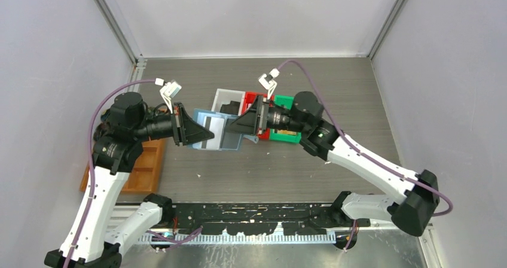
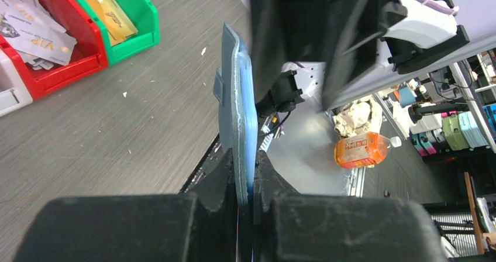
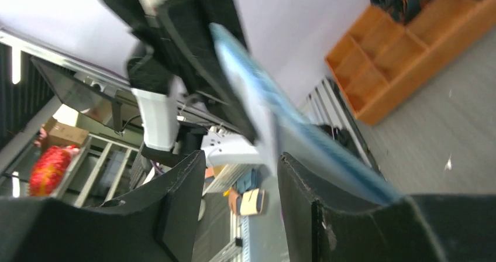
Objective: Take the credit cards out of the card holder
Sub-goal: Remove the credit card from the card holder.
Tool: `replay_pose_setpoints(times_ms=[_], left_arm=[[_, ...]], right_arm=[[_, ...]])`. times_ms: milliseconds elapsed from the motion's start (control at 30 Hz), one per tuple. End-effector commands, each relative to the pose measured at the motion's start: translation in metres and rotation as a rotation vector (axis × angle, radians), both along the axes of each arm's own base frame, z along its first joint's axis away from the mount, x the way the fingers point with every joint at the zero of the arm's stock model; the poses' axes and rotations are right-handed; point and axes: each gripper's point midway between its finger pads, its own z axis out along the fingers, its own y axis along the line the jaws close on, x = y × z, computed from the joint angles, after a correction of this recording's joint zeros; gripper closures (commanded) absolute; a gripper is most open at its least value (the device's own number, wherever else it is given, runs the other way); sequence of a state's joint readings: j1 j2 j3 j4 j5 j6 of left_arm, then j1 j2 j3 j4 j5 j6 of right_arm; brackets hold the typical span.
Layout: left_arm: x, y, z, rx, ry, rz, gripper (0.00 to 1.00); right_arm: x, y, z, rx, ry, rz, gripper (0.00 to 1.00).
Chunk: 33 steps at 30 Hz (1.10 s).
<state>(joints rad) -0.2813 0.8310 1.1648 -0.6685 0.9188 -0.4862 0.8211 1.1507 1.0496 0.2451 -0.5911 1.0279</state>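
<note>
Left tool [image 2: 245, 162] pinches a flat blue folding card holder [image 2: 240, 98]; right tool [image 3: 241, 159] gapes wide. A silvery-grey plastic card [image 2: 50, 40] reading "VIP" lies in a red plastic bin [image 2: 64, 75] on the grey wood-grain bench [image 2: 134, 116].

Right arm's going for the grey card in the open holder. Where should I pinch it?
Likely the free edge of the grey card, from the robot's right, fingers across its flat faces: the left gripper clamps the card holder from the left.
</note>
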Motion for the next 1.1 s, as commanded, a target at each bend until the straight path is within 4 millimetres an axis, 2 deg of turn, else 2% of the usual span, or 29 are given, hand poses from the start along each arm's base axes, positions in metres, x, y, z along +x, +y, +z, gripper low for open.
replay_pose_setpoints(times_ms=[0,300,500,733,800,933,1067], left_arm=[[-0.014,0.0,0.028,-0.046,-0.092,-0.045,1.0],[-0.021,-0.005,0.042,-0.116,-0.065,-0.084,1.0],[-0.028,-0.008,0.052,-0.172,-0.055,-0.117,1.0],[-0.029,-0.009,0.048,-0.184,-0.025,-0.128,0.99],[-0.026,-0.01,0.046,-0.183,-0.009,-0.117,0.95],[-0.024,-0.01,0.045,-0.18,-0.001,-0.118,0.94],[-0.024,-0.01,0.046,-0.181,0.005,-0.113,0.92]], right_arm=[[-0.024,0.002,0.02,0.096,-0.043,0.119,0.46],[-0.021,0.011,0.001,0.061,-0.017,0.124,0.48],[-0.023,0.016,0.006,0.081,-0.03,0.134,0.57],[-0.019,0.02,0.015,0.107,-0.033,0.119,0.67],[-0.017,0.02,0.019,0.117,-0.041,0.105,0.75],[-0.014,0.018,0.017,0.128,-0.051,0.079,0.89],[-0.018,0.01,0.013,0.144,-0.079,0.066,0.97]])
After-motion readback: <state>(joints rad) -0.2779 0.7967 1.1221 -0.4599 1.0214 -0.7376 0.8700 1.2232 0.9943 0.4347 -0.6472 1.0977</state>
